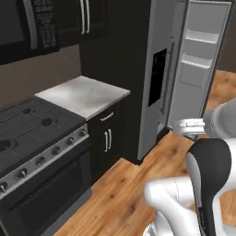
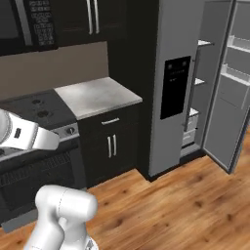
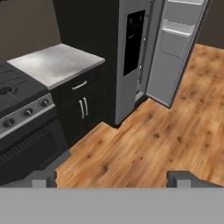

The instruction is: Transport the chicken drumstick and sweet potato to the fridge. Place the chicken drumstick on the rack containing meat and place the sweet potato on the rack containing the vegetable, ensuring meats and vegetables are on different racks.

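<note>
The tall grey fridge (image 1: 150, 92) (image 2: 176, 73) (image 3: 129, 48) stands ahead with a black dispenser panel on its closed left door. Its right door (image 1: 198, 60) (image 2: 234, 97) (image 3: 175, 43) is swung wide open, and the edges of white inner shelves (image 2: 202, 44) show in the gap. My gripper (image 3: 111, 178) hangs open over the wood floor, well short of the fridge, with nothing between its fingertips (image 3: 181, 177). The chicken drumstick and the sweet potato are out of view.
A pale stone counter (image 1: 85, 94) (image 2: 97, 95) (image 3: 54, 63) tops a dark cabinet left of the fridge. A black stove (image 1: 32, 133) (image 3: 17, 113) stands further left, under a microwave (image 1: 23, 27). Wood floor (image 3: 144, 140) stretches up to the fridge.
</note>
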